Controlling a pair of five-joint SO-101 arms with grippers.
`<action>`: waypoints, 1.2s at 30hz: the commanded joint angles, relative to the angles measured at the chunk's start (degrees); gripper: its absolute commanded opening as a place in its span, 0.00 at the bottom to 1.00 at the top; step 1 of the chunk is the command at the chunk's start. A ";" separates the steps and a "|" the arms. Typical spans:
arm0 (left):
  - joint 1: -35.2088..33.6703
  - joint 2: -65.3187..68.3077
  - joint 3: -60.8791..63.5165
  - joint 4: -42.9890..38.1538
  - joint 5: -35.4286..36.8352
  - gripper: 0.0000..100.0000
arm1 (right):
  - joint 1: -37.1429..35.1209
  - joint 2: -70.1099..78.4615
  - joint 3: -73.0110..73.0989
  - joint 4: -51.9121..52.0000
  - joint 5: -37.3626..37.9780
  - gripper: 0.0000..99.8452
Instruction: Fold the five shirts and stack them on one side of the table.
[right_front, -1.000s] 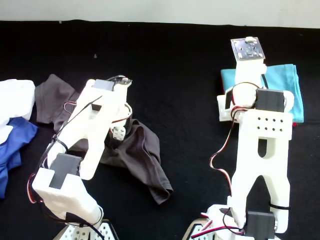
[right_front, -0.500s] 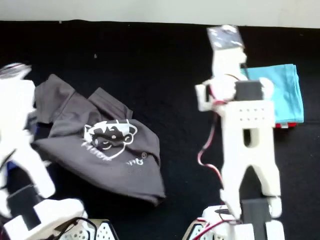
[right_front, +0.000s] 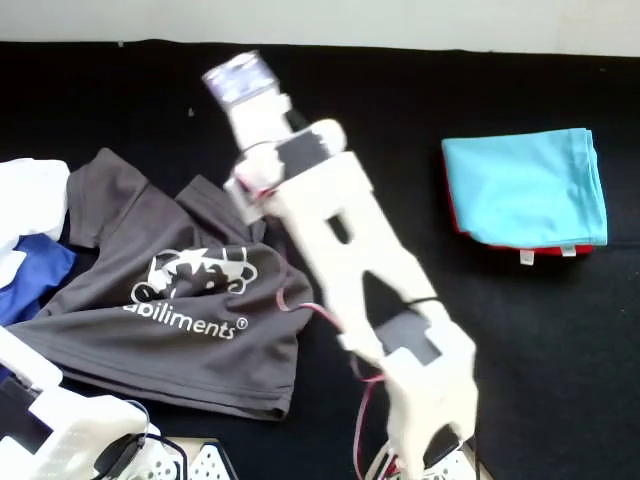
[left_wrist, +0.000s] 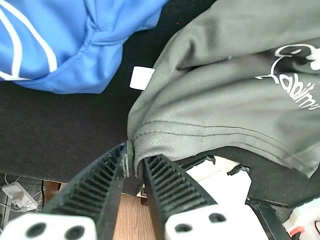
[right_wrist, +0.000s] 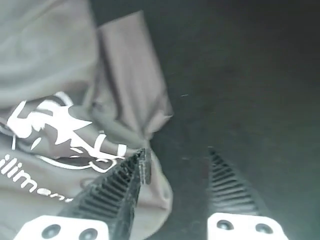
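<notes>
Left gripper (left_wrist: 133, 167): is pinching the hem of the grey shirt (left_wrist: 225, 100), jaws clamped on it.
Right gripper (right_wrist: 177, 160): is hovering with jaws spread over the shirt's edge.

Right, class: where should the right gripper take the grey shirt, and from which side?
Probably the sleeve of the shirt beside the open right gripper, coming from the bare table side: its edge lies flat and exposed there, and the left gripper holds the hem.
</notes>
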 joint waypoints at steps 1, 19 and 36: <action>-0.84 -0.04 -1.80 -0.18 -0.53 0.01 | -3.74 6.64 -6.73 -0.84 -0.70 0.31; -0.92 -0.04 -1.80 -0.09 -0.44 0.01 | -3.91 42.07 -37.14 1.71 -0.26 0.21; 18.59 -0.57 -4.26 -0.09 10.29 0.01 | 24.31 37.14 -65.10 17.80 3.60 0.01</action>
